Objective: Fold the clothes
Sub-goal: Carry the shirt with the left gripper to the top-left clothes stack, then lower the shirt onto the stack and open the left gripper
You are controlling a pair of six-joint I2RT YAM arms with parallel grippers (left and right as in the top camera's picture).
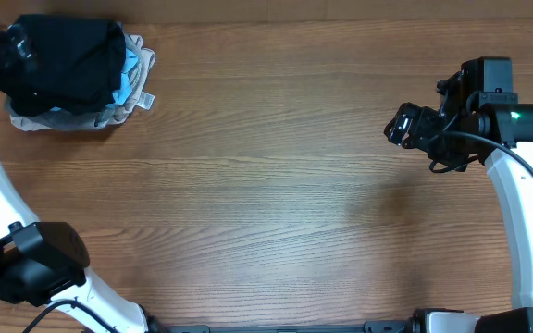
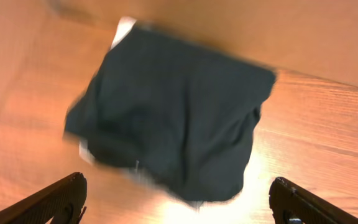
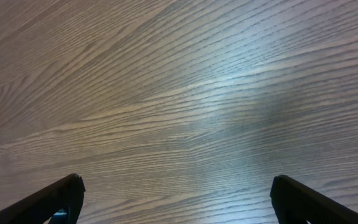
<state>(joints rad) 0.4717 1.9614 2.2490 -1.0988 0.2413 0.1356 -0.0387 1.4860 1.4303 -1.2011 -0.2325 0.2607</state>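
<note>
Left gripper (image 2: 178,182) hung released, one clothes pile (image 2: 179,106) just ahead; right gripper (image 3: 176,179), also released, had wide table (image 3: 179,93) wood beneath.

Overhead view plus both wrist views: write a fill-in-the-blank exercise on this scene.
The pile of clothes is ____ on top. The left hand, above that pile, is ____ and empty. The right hand faces bare table and holds ____.
Missing: black; open; nothing.
</note>
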